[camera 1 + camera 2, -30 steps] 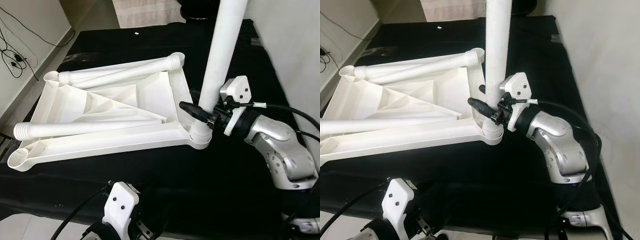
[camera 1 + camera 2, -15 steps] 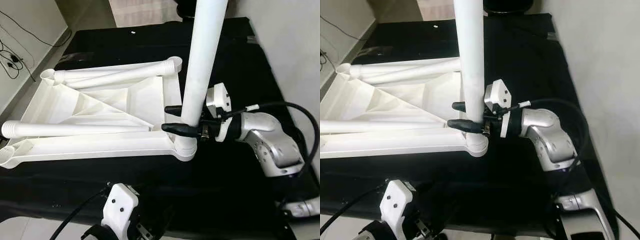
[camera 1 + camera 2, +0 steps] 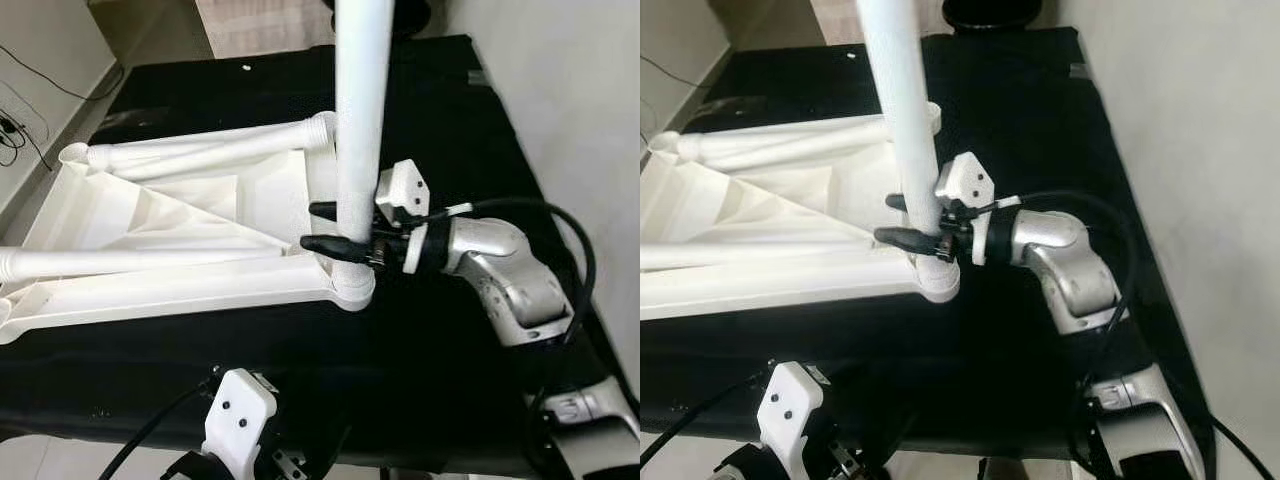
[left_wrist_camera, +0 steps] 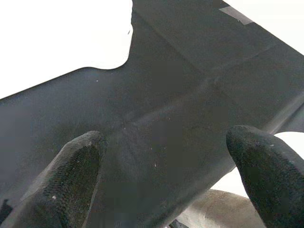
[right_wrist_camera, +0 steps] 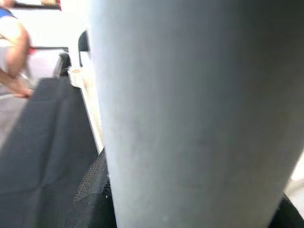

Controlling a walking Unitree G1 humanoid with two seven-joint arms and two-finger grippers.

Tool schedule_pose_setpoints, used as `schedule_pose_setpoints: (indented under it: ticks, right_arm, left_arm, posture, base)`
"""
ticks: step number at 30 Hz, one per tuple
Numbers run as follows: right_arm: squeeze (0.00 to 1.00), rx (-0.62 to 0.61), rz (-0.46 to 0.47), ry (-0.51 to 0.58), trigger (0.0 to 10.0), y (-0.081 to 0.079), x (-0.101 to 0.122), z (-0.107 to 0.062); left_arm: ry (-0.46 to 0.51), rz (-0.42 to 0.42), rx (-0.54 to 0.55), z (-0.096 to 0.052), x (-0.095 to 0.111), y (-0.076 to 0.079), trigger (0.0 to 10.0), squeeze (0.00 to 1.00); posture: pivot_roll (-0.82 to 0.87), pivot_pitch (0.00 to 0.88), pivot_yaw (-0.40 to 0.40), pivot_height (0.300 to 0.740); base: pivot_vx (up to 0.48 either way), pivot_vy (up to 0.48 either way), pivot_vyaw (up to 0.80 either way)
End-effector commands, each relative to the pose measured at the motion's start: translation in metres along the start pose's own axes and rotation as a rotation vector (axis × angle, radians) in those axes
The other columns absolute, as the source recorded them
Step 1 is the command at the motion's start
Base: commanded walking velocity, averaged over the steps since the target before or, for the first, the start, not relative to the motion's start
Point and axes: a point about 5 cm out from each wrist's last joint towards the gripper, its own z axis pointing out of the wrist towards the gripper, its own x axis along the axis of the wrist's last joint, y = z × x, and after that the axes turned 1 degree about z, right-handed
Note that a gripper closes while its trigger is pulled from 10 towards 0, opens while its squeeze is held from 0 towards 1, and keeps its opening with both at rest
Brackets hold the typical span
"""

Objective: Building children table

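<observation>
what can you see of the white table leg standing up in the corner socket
The upright leg is a long, smooth white tube, plastic by the look of it, standing nearly vertical with its top cut off by the frame. Its lower end sits in the round corner socket of the upside-down white tabletop, which lies on a black cloth. The right hand clasps it just above the socket, one black finger on each side.

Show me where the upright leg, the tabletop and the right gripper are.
upright leg [image 3: 360,110], left eye view, on the middle of its shaft.
tabletop [image 3: 180,290], left eye view, on its near rim.
right gripper [image 3: 325,227], left eye view, between its fingertips, at the leg.
</observation>
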Motion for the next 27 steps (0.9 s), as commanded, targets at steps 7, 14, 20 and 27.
schedule_pose_setpoints:
  ticks: [7,14,20,27]
  right_arm:
    - [0.00,-0.699,0.260,-0.327,10.0,-0.004,-0.065,-0.037]
    - [0.00,-0.872,0.404,-0.250,10.0,-0.037,-0.069,-0.044]
    - [0.00,-0.854,0.426,-0.177,10.0,-0.046,-0.064,-0.030]
    - [0.00,-0.833,0.472,-0.031,10.0,-0.041,-0.046,-0.021]
  left_arm:
    - [-0.026,0.000,0.005,-0.002,-0.002,-0.001,10.0,0.00]
    - [0.003,0.059,0.071,-0.002,0.006,-0.019,10.0,0.00]
    - [0.029,0.130,0.106,0.000,0.016,-0.041,10.0,0.00]
    - [0.064,0.163,0.114,0.007,0.025,-0.050,10.0,0.00]
  posture:
    - [0.06,0.290,0.056,0.740]
    - [0.06,0.270,0.068,0.740]
    - [0.06,0.238,0.080,0.740]
    - [0.05,0.214,0.083,0.740]
  base:
    - [0.000,0.000,0.00]
    - [0.000,0.000,0.00]
    - [0.000,0.000,0.00]
    - [0.000,0.000,0.00]
